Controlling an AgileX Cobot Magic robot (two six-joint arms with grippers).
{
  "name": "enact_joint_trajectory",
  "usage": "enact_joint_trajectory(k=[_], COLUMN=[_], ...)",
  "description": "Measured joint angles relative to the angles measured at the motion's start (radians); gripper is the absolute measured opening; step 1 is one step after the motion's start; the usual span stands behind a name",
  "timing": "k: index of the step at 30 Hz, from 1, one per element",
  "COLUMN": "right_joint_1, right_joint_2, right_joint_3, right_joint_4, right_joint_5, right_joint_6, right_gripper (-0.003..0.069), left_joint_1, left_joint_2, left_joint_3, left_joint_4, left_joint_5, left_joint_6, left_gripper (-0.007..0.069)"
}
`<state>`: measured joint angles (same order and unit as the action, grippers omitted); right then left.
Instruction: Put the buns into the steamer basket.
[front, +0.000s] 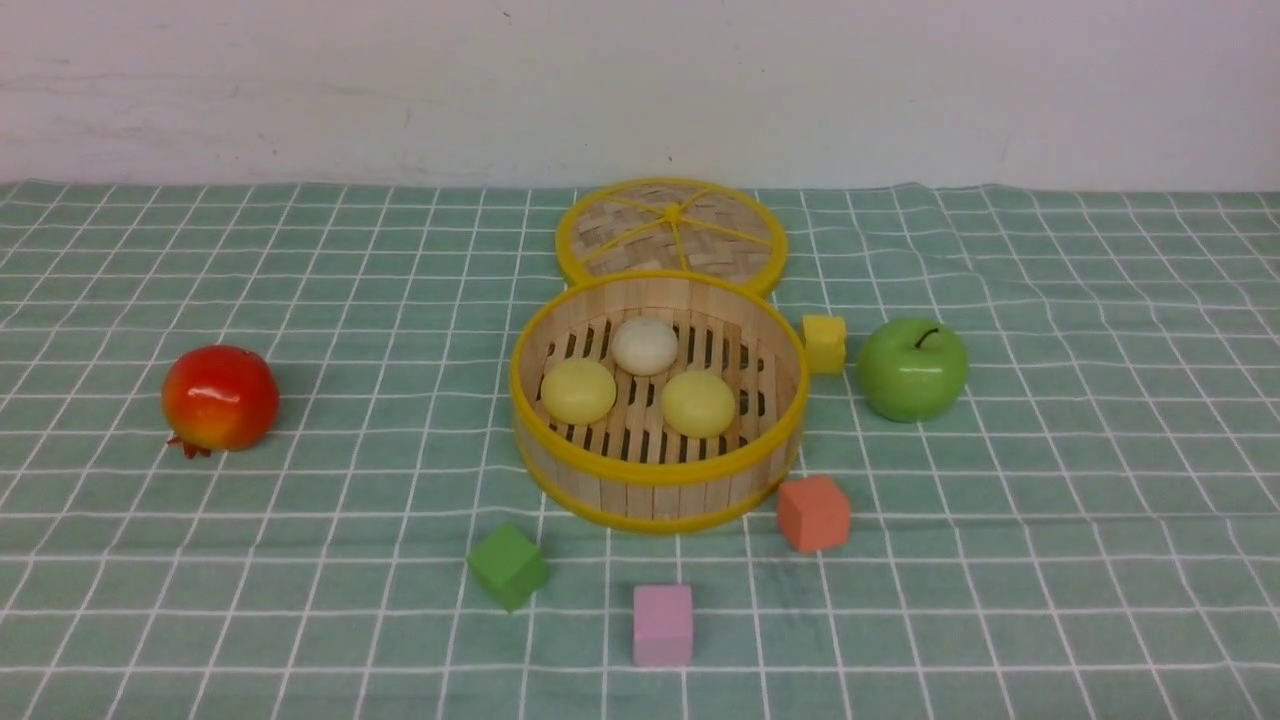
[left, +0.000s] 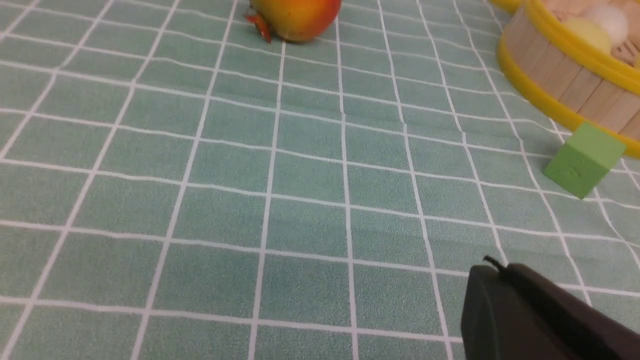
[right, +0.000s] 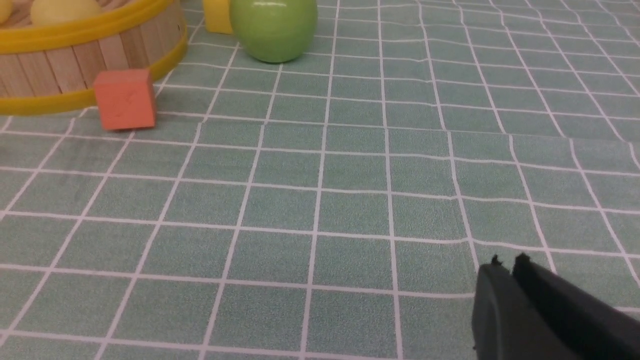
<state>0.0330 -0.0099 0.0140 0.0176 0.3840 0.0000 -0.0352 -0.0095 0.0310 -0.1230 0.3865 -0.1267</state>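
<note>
On your bench (front: 1100, 500), left to right: one pomegranate (front: 220, 397), one steamer basket (front: 655, 495) holding all three buns (front: 578, 391), four cubes (front: 509, 565), one apple (front: 912, 369). Left claw (left: 492, 265) and right claw (right: 507, 264) both look pressed together, each cut off at the frame edge.

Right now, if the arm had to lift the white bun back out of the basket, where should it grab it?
Grip the white bun across its rounded sides, coming straight down from above: the steamer basket wall blocks any side approach.
</note>
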Motion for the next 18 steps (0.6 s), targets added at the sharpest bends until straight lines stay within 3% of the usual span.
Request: enact_joint_trajectory(k=[18], right_joint_1=[0.000], right_joint_2=[0.000], right_joint_3=[0.000], right_joint_4=[0.000], right_joint_5=[0.000], right_joint_6=[0.000], right_gripper=[0.0067], left_joint_1=[0.000], left_joint_2=[0.000], left_joint_3=[0.000], left_joint_4=[0.000], left_joint_5=[0.000], left_joint_6=[0.000], left_gripper=[-0.0014])
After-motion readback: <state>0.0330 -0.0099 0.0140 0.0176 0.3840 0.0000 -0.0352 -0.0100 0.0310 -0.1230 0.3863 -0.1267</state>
